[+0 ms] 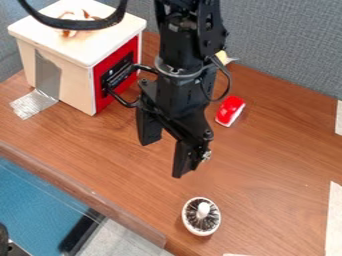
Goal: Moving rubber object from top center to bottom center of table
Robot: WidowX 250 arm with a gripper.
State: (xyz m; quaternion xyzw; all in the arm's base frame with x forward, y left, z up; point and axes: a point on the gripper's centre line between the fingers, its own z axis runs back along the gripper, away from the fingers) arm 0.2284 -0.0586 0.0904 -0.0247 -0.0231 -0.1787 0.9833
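The black gripper (166, 149) hangs over the middle of the table (274, 165), its two fingers apart with nothing visible between them. Below and to the right of it, near the bottom centre, a small round white object (215, 220) with dark bristles and a white knob rests on the wood, not touching the gripper. A small red object (231, 108) with a white edge lies farther back, just right of the arm. Which of these is the rubber object, I cannot tell.
A cream box (75, 80) with a red front stands at the upper left, taped to the table. Something pale yellow (222, 56) is partly hidden behind the arm. Grey partitions (287, 40) border the back. White tape (334, 220) lies along the right edge.
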